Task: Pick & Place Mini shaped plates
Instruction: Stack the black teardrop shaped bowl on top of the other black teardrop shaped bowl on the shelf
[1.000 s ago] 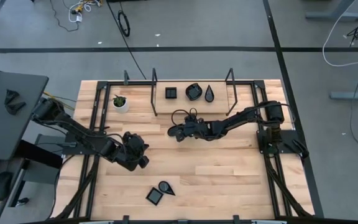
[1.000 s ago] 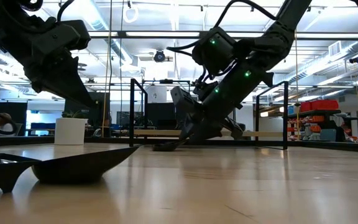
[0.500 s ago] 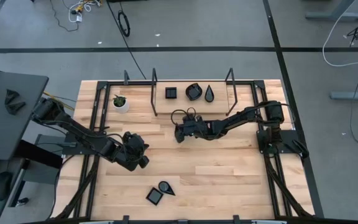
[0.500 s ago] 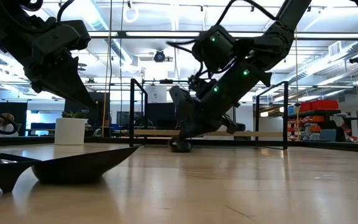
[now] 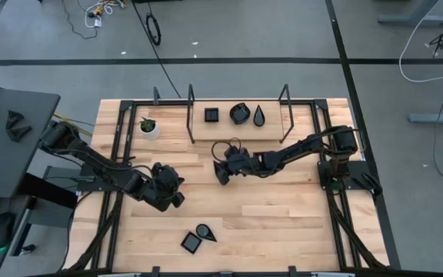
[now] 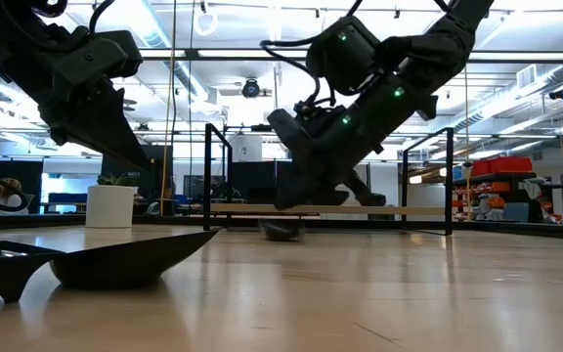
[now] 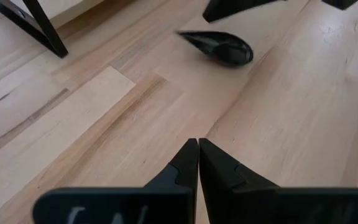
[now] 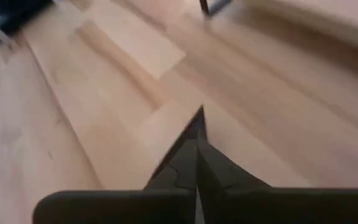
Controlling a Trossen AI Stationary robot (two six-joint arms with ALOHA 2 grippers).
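Observation:
My right gripper [image 5: 221,172] [image 8: 197,142] is shut at mid-table, with no dish showing between its fingers. In the low view it hangs [image 6: 299,202] a little above a small black plate [image 6: 281,232] that rests on the wood, with a narrow gap between them. Black plates lie by the far rack: a square one [image 5: 211,115], a rounded one [image 5: 240,113] and a teardrop [image 5: 260,115]. A teardrop plate [image 5: 205,231] [image 7: 221,47] and a square plate [image 5: 191,242] lie near the front edge. My left gripper [image 5: 175,198] [image 7: 197,144] hangs shut and empty left of centre.
A small white pot with a green plant [image 5: 149,127] stands at the far left. A black metal rack [image 5: 191,115] with upright posts runs along the far edge. Bare wood [image 5: 283,215] lies between the arms and the front edge.
My right gripper has shut, rolled a little at the wrist, risen off the table and come slightly toward the near edge. The small plate that lay between its open fingers now sits on the table below it.

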